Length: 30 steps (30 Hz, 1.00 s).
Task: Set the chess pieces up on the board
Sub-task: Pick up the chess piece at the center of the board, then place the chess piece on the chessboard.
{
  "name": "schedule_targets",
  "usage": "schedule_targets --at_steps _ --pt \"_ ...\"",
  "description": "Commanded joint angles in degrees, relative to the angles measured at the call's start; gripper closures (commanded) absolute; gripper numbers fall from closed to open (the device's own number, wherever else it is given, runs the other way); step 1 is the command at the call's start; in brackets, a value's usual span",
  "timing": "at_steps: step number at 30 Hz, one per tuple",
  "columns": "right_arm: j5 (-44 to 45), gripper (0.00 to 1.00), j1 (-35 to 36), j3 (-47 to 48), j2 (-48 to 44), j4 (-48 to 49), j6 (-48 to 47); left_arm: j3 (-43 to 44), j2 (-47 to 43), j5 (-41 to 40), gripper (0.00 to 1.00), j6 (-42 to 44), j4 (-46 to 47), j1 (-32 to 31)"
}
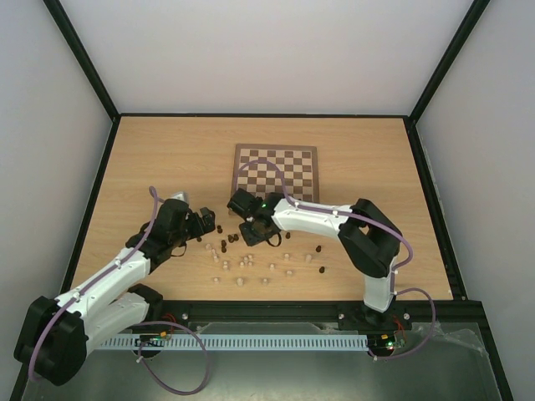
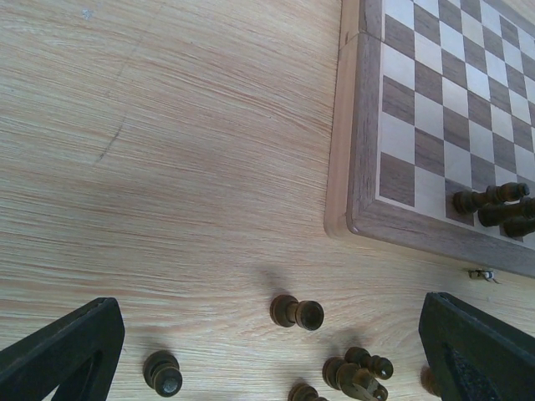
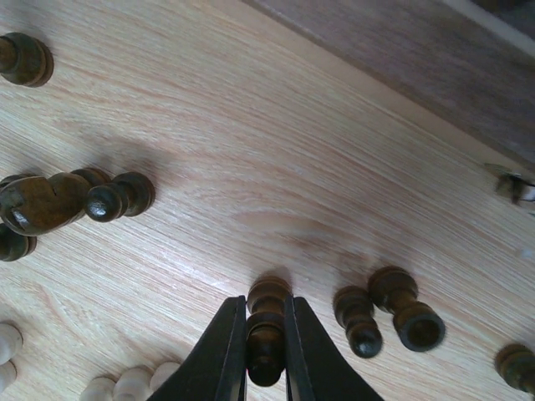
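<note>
The board (image 1: 276, 167) lies at the table's far middle, and its near edge carries three dark chess pieces (image 2: 493, 205). Loose dark pieces (image 1: 230, 236) and pale pieces (image 1: 251, 263) are scattered on the table in front of it. My right gripper (image 3: 266, 351) is shut on a dark piece (image 3: 267, 309) whose base touches the table; it sits just before the board's near left corner (image 1: 237, 207). My left gripper (image 2: 272, 351) stands open over dark pieces (image 2: 297, 312), holding nothing, left of the right one (image 1: 207, 224).
Two more dark pieces (image 3: 384, 313) lie just right of the held one, and a dark cluster (image 3: 75, 196) lies to its left. Pale pieces (image 3: 125, 384) lie by the right fingers. The board's frame (image 3: 418, 58) runs across the top.
</note>
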Motion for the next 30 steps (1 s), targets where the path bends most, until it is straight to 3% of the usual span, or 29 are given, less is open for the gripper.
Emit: schedule_targets --at_steps 1,14,30 --pt "3.5 0.98 -0.8 2.3 -3.8 -5.3 -0.3 0.1 0.5 -0.6 0.01 0.3 0.5 -0.1" --pt "6.8 0.98 -12.9 -0.1 -9.7 -7.0 -2.8 1.3 1.6 -1.1 0.01 0.8 0.1 -0.1" --pt "6.9 0.97 -18.5 3.3 -2.8 -5.7 -4.5 2.3 4.5 -1.2 0.01 1.4 1.4 -0.1"
